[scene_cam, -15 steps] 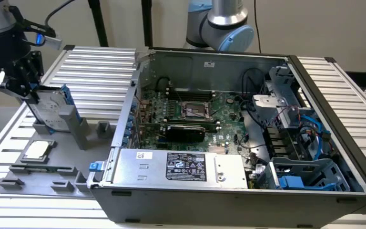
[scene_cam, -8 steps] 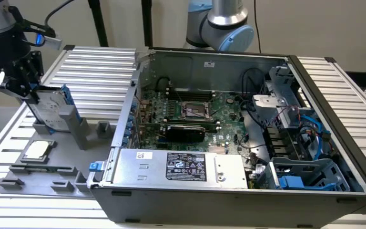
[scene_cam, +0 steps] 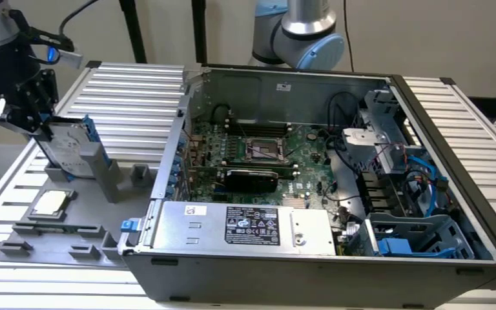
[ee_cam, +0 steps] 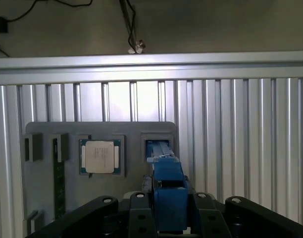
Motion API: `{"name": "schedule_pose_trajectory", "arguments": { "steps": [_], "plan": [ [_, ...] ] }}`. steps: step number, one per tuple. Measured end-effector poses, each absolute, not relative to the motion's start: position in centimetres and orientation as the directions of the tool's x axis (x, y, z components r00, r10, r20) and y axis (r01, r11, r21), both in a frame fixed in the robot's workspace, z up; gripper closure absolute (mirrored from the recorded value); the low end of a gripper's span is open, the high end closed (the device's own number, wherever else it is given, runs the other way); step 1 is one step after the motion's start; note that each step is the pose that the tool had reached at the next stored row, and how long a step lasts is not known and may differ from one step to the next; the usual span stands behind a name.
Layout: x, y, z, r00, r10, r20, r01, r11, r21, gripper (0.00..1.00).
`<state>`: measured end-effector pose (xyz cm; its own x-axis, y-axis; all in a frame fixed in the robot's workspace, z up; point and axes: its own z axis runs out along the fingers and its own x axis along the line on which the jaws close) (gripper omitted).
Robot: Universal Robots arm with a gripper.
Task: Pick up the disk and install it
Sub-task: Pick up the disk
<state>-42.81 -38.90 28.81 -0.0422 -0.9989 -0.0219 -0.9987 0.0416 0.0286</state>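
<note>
The disk (scene_cam: pixel 69 147) stands on edge in a slot of the grey fixture plate (scene_cam: pixel 84 223), at the exterior view's left. It is silver-grey with blue carrier rails. My gripper (scene_cam: pixel 43 124) is down over its top edge, jaws on either side of it. In the wrist view the disk's blue rail (ee_cam: pixel 166 171) runs from the fixture slot up between my black fingers (ee_cam: pixel 141 208), which press against its sides. The gripper (ee_cam: pixel 169 218) is shut on the disk. The disk's lower end still sits at the slot.
A small silver square chip (scene_cam: pixel 50 203) (ee_cam: pixel 99 156) lies in the fixture beside the disk. The open computer case (scene_cam: pixel 317 161) fills the exterior view's right, with a grey power supply box (scene_cam: pixel 239 223) in front and a blue drive bay (scene_cam: pixel 416 236) at the near right corner.
</note>
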Motion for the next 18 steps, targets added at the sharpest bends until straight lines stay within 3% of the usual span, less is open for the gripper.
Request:
{"name": "schedule_pose_trajectory", "arguments": {
  "steps": [9, 18],
  "plan": [
    [-42.8, -39.0, 29.0, -0.042, -0.999, -0.027, -0.999, 0.041, 0.028, 1.00],
    [-42.8, -39.0, 31.2, -0.042, -0.999, -0.027, -0.999, 0.041, 0.029, 1.00]
  ]
}}
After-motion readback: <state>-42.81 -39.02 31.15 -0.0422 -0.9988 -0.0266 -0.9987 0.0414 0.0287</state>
